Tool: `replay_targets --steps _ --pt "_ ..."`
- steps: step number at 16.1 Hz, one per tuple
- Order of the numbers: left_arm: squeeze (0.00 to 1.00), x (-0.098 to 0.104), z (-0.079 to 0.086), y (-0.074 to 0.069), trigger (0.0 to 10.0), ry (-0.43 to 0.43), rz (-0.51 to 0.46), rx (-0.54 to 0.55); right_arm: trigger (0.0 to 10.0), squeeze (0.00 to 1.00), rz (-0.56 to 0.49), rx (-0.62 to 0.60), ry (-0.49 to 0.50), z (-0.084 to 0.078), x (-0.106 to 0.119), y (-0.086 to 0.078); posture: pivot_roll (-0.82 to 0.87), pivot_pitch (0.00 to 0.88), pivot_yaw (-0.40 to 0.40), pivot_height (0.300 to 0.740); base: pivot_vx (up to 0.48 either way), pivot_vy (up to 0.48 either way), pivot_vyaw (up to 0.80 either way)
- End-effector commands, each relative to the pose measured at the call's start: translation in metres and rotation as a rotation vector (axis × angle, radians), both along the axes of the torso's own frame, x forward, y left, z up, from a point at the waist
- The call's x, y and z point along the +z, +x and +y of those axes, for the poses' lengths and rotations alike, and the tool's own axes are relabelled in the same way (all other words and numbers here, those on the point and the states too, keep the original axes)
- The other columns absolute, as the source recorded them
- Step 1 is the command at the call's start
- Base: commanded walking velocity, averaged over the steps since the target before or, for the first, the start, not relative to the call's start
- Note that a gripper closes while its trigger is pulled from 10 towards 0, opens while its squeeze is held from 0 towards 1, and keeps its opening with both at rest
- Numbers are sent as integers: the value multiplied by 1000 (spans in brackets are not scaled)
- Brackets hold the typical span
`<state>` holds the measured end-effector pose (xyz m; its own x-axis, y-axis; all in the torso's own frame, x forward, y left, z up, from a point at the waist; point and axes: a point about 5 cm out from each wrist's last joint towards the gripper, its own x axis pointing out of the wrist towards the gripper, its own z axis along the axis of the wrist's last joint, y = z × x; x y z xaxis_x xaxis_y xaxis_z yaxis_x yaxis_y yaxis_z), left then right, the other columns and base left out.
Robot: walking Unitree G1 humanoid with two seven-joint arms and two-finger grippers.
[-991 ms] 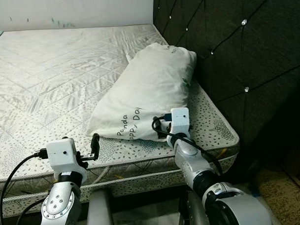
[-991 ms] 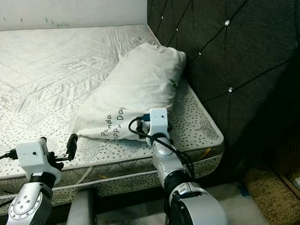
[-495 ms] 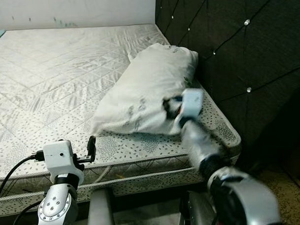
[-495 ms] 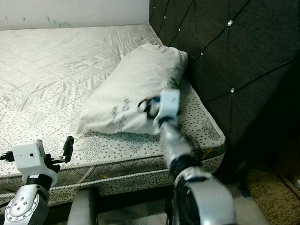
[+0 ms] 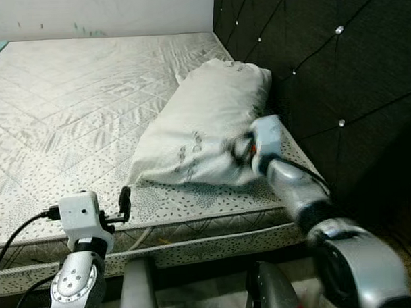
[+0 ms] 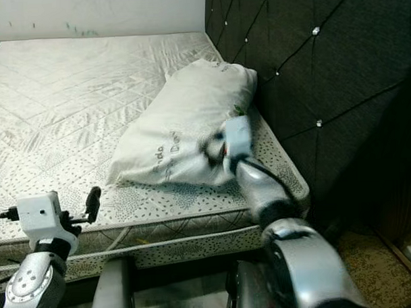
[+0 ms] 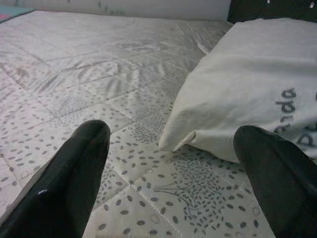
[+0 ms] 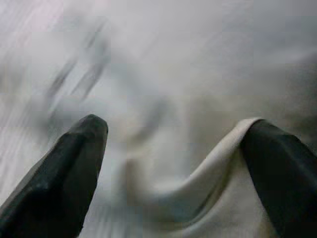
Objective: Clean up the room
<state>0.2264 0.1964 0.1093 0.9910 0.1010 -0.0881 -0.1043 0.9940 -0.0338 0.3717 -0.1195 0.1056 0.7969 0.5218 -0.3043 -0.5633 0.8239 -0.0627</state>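
Quilted mattress point(image 5: 89, 97) runs to a dark tufted headboard point(image 5: 337, 61). At its near edge the left gripper point(image 7: 173, 163) hovers spread. Farther, the right gripper point(image 8: 173, 163), blurred, seems spread against the white pillow point(image 5: 204, 120) by the headboard.

Grey print on white pillow point(image 6: 184, 128), near end by mattress point(image 5: 68, 98) front edge: left wrist view reads "nda" over "P…", cut off at picture edge. Head views show same print blurred. No other text legible.
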Motion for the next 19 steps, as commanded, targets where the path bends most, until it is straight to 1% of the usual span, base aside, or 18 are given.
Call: replay_targets --steps 1,2,3,5,6,7,8,10,11,12,13,14,16,17,18,19 --pt "0 2 0 1 10000 2 -6 -4 10000 0 90 99 -31 -9 -15 -12 84 0 -67 532 0 0 0" --pt "0 2 0 3 10000 1 -7 -5 10000 0 121 112 -18 -14 -18 -15 78 0 -63 532 0 0 0" --pt "0 3 -4 6 10000 -8 -12 -15 10000 0 94 100 -73 -27 -18 -16 65 0 -52 532 0 0 0" --pt "0 3 -6 7 10000 -9 -12 -28 10000 0 72 -1 -110 -41 -14 -11 61 0 -45 532 0 0 0" --pt "0 3 -6 7 10000 -8 -14 -31 10000 0 57 -20 -154 -48 -12 -9 61 0 -44 532 0 0 0" --pt "0 4 -5 9 10000 -3 -19 -31 10000 0 20 -134 -176 -62 -1 -2 61 0 -40 532 0 0 0" --pt "0 5 -3 10 10000 0 -23 -26 10000 0 -9 -206 -190 -69 7 3 61 0 -41 532 0 0 0" --pt "0 6 -2 11 10000 2 -29 -16 10000 0 -90 -321 -172 -74 25 12 62 0 -47 532 0 0 0" --pt "0 6 -2 11 10000 1 -31 -15 10000 0 -123 -354 -158 -74 32 16 62 0 -48 532 0 0 0" --pt "0 5 -4 11 10000 -1 -30 -15 10000 0 -131 -388 -90 -69 39 20 64 0 -50 532 0 0 0" --pt "0 5 -5 10 10000 -4 -29 -16 10000 0 -113 -396 -38 -63 40 21 64 0 -50 532 0 0 0" --pt "0 4 -5 9 10000 -8 -26 -17 10000 0 -80 -383 19 -54 37 21 65 0 -53 532 0 0 0" --pt "0 3 -6 9 10000 -15 -19 -20 10000 0 18 -350 131 -33 22 15 61 0 -53 532 0 0 0" --pt "0 2 -6 9 10000 -17 -16 -23 10000 0 65 -372 163 -29 12 12 57 0 -50 532 0 0 0" --pt "0 1 -8 11 10000 -21 -10 -35 10000 0 139 -399 207 -17 -7 3 56 0 -47 532 0 0 0" --pt "0 1 -9 12 10000 -22 -10 -39 10000 0 168 -410 220 -9 -15 -2 54 0 -44 532 0 0 0"
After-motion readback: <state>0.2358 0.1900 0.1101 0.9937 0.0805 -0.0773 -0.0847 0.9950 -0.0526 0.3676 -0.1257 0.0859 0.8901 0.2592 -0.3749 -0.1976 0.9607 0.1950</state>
